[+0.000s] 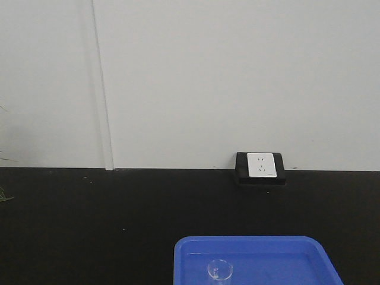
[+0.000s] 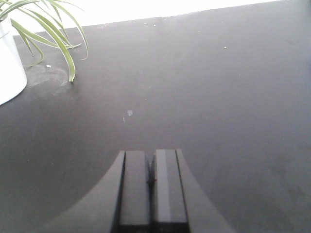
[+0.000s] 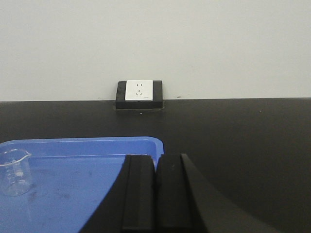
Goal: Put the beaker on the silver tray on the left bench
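Observation:
A small clear glass beaker (image 1: 219, 271) stands upright in a bright blue plastic tray (image 1: 285, 252) at the bottom of the front view. In the right wrist view the beaker (image 3: 13, 171) stands at the far left, well left of my right gripper (image 3: 156, 158), which is shut and empty over the tray's right end (image 3: 146, 141). My left gripper (image 2: 150, 154) is shut and empty above bare black countertop (image 2: 204, 97). The silver tray is out of view.
A white wall socket on a black base (image 1: 261, 167) sits at the back of the bench against the wall, also in the right wrist view (image 3: 140, 92). A white pot with a green plant (image 2: 9, 63) stands at the far left of the left wrist view.

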Tool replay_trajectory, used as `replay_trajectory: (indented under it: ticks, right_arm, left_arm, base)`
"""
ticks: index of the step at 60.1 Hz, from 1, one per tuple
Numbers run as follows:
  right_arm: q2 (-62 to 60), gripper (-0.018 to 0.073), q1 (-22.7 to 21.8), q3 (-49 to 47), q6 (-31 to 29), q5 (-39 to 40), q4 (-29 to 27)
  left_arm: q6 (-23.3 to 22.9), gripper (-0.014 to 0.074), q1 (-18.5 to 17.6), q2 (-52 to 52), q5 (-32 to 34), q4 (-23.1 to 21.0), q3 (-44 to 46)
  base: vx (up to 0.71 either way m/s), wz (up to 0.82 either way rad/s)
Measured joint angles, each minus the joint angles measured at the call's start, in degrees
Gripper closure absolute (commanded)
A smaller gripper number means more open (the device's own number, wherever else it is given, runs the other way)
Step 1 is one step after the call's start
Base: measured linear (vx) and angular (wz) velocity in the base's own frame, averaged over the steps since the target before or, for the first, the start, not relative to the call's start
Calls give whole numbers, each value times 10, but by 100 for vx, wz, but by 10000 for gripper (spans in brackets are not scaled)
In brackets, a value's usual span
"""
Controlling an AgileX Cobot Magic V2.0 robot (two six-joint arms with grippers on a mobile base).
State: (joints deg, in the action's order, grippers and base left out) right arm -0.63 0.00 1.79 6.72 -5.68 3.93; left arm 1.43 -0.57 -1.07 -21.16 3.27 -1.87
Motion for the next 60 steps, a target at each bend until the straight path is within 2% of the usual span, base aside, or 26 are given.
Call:
replay_trajectory:
  ticks: [60]
  right_arm:
    - [0, 571, 0, 0, 0, 0, 0]
  left_arm:
    - [0, 595, 0, 0, 0, 0, 0]
  base:
    - [0, 0]
